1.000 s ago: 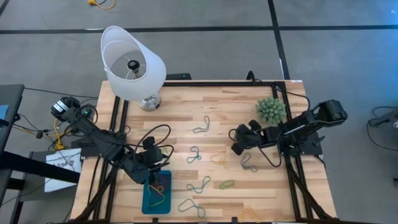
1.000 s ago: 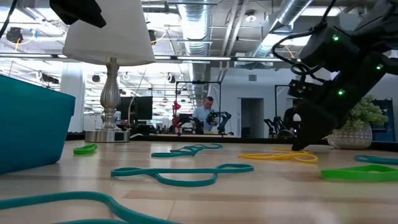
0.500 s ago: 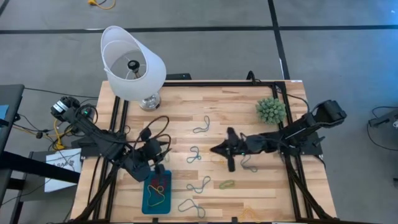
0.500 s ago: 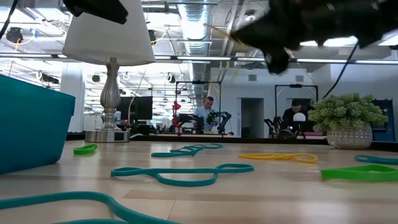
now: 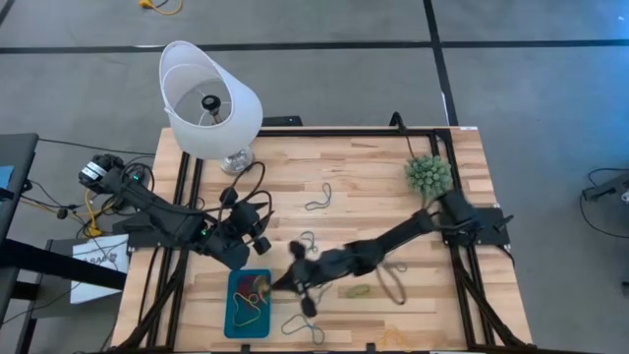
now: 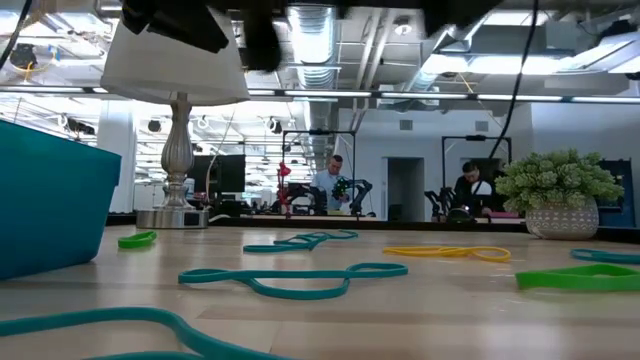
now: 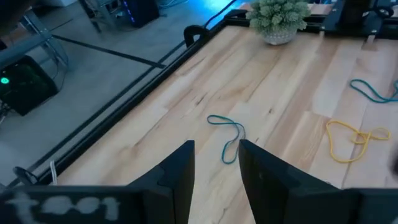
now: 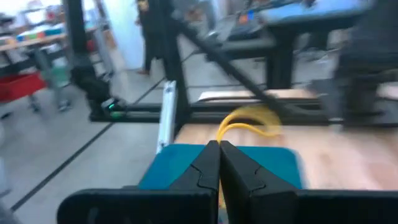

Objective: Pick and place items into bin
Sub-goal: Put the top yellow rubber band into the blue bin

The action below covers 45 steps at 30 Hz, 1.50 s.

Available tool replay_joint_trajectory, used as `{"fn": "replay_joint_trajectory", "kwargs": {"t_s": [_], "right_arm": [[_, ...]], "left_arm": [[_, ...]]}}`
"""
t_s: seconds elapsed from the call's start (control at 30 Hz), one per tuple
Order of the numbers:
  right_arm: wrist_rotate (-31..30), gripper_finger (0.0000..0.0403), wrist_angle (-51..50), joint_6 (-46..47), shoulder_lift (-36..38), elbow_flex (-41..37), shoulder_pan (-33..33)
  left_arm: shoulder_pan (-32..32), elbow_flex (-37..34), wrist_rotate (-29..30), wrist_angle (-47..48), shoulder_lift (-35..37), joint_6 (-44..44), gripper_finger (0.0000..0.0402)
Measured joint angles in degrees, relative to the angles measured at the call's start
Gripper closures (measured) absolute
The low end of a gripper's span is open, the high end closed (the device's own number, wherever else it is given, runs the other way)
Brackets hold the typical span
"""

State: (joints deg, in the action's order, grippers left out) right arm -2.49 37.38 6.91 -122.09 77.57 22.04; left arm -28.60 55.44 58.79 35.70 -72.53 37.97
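Note:
My right gripper reaches across the table to the right rim of the teal bin and is shut on a yellow rubber band. Red, yellow and green bands lie inside the bin. My left gripper hangs open above the table, just beyond the bin's far end, touching nothing. Loose bands lie flat on the wood: teal ones, two green ones and two yellow ones. My right gripper pinches the yellow rubber band between its shut fingertips. A loop of the band stands out past the tips. The fingers reach in from the table's right. The band is lifted clear and hangs over the bin.
A white lampshade on a silver base stands at the far left. A spiky green plant ball sits at the far right. Black frame rails run along both table sides. People show in the room behind.
My right arm has swung from beside the plant across the table toward the left and near edge, ending at the bin with the yellow band. My left gripper has drawn back from over the bin toward the far edge.

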Motion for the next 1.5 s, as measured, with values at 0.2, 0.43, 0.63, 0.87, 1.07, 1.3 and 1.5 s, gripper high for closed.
{"fn": "replay_joint_trajectory", "kwargs": {"t_s": [0.2, 0.43, 0.63, 0.87, 1.07, 1.3, 1.5], "right_arm": [[5.63, 0.0403, -7.31, -0.04, -10.28, 15.65, -0.04], [5.69, 0.0402, -21.72, -1.39, -17.77, 27.45, -1.21], [5.88, 0.0385, -21.88, -3.20, -18.92, 29.67, -2.64], [6.10, 0.0396, -22.66, -5.46, -13.85, 29.67, -4.01], [7.99, 0.0392, -26.64, -5.72, -13.98, 29.63, -4.00], [8.22, 0.0366, -43.57, -8.45, -11.40, 29.61, -4.03], [5.92, 0.0374, -68.00, -7.03, -1.85, 29.78, -5.18]], "left_arm": [[-0.02, 0.00, -0.03, 2.17, -0.02, 0.36, 0.0286], [-0.02, 0.00, -2.09, 3.11, -0.02, 1.60, 0.0286], [-0.02, 0.00, -2.21, 3.44, -0.02, 1.63, 0.0286], [-0.02, 0.36, -2.13, 2.91, 0.20, 1.76, 0.0286], [-0.02, 0.02, -3.00, 3.76, -0.02, 1.52, 0.0286], [-0.02, 0.02, -3.00, 4.47, -0.04, 1.86, 0.0286], [-0.02, 0.02, -5.67, 4.44, -0.04, 2.75, 0.0286]]}}
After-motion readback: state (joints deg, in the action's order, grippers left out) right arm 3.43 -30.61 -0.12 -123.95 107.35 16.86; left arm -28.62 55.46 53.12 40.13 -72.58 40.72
